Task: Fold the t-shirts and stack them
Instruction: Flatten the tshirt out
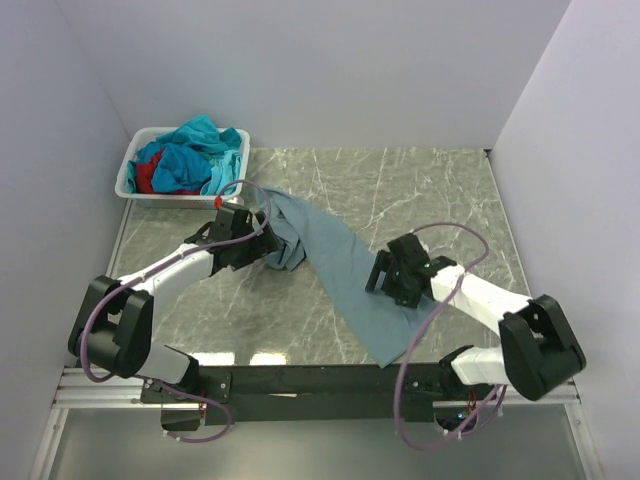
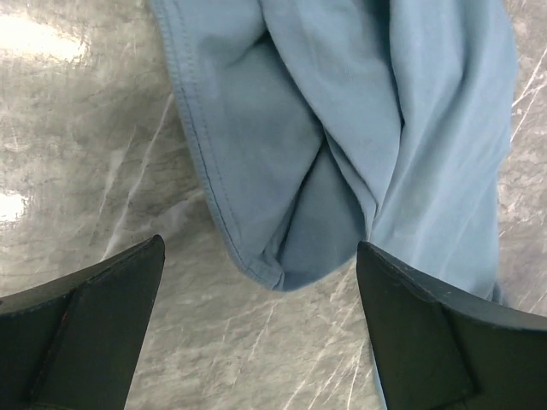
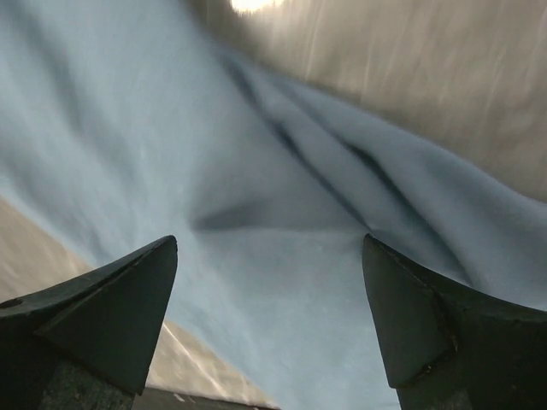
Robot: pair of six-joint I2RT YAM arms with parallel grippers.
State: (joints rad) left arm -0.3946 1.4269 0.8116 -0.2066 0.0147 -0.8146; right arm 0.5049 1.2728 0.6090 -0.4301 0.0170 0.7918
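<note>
While the grey-blue t-shirt [image 1: 335, 265] lay in a rumpled diagonal band from near the far-left corner of the table [image 1: 440, 190] toward the middle of its near edge, both arms reached over it. The left gripper [image 1: 266, 243] hovered at the band's far end, jaws spread wide and holding nothing, the stitched hem [image 2: 201, 162] showing between them. The right gripper [image 1: 374, 276] stood wide open over the nearer half, likewise empty. At the far-left corner the white basket [image 1: 128, 178] held a heap of teal, blue and red t-shirts [image 1: 190, 155].
</note>
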